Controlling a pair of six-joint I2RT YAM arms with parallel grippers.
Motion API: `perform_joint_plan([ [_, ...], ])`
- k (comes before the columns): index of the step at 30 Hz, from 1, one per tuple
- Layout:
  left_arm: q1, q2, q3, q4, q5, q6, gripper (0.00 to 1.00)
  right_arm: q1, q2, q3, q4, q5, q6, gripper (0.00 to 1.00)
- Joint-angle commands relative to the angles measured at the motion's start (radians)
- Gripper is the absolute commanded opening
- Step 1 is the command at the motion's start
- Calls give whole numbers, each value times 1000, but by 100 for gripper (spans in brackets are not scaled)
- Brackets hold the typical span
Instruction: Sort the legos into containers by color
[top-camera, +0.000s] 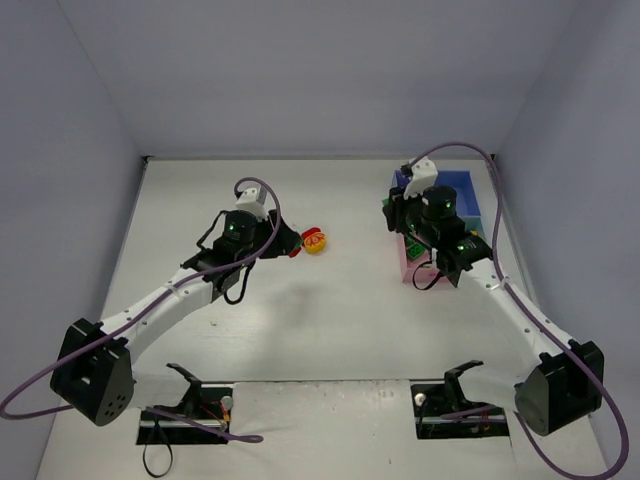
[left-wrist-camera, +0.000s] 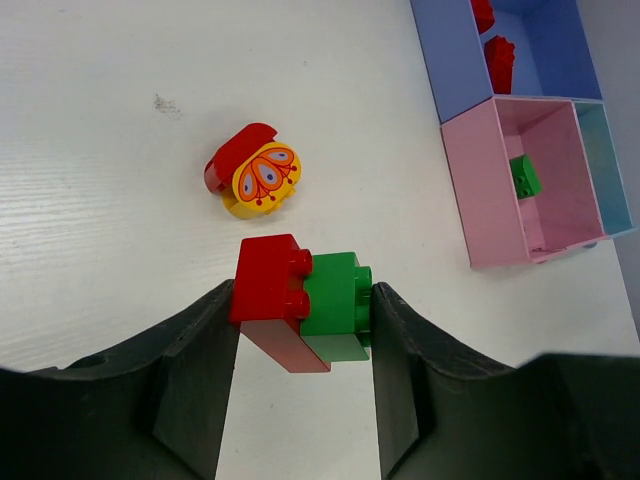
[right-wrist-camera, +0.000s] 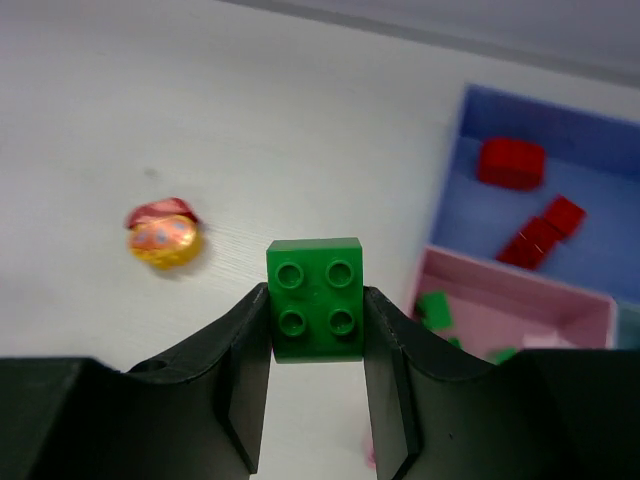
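Left gripper (left-wrist-camera: 305, 302) clamps a red-and-green brick pair (left-wrist-camera: 300, 300) squarely between its jaws, a yellow piece (left-wrist-camera: 262, 180) at twelve o'clock, while right gripper (right-wrist-camera: 316, 305) pinches a green brick (right-wrist-camera: 315, 295) dead centre.

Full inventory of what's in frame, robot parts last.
joined brick pair: one, red plus green, in the left gripper
held green brick: one, green, in the right gripper
round pieces: two, red and printed yellow, touching, on the table
red bricks: at least three, red, blue compartment
green bricks: at least two, green, pink compartment
light-blue compartment: one, beside the pink, contents unclear
left gripper: shut on the pair
right gripper: shut on its brick
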Motion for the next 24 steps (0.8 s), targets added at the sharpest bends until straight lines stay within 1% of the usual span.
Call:
perform_joint_plan([
  [1, 4, -47, 41, 46, 16, -5, 14, -38, 15, -34, -88, 319, 42, 0],
  [3, 4, -47, 56, 45, 32, -20, 14, -119, 27, -68, -92, 310, 106, 1],
  [5, 2, -45, 65, 40, 53, -27, 14, -196, 45, -83, -94, 263, 150, 5],
  [6, 4, -42, 76, 34, 67, -31, 14, -215, 73, -91, -94, 256, 160, 7],
  [10, 2, -36, 84, 31, 98, -54, 14, -261, 160, -77, -92, 248, 180, 12],
  [13, 2, -38, 84, 34, 125, -65, 14, -282, 243, -47, -89, 218, 183, 26],
  [14, 2, -38, 85, 34, 134, -65, 14, -287, 275, -34, -95, 195, 177, 33],
  [16, 1, -39, 88, 29, 145, -70, 14, -285, 285, -11, -97, 175, 169, 45],
  [17, 1, -44, 90, 22, 150, -71, 14, -285, 276, -7, -95, 167, 169, 53],
  [19, 1, -48, 91, 16, 153, -73, 14, -284, 260, 1, -95, 129, 165, 57],
  [20, 2, -53, 91, 16, 154, -74, 14, -282, 235, 1, -94, 123, 163, 61],
  [21, 2, -53, 91, 16, 154, -77, 14, -272, 219, 3, -92, 80, 160, 62],
  [22, 1, -53, 93, 19, 156, -82, 14, -265, 201, 0, -85, 62, 146, 63],
  [23, 2, -51, 96, 22, 162, -86, 14, -253, 164, -10, -79, 55, 143, 67],
  [24, 1, -50, 98, 22, 165, -90, 15, -244, 144, -13, -65, 45, 135, 67],
])
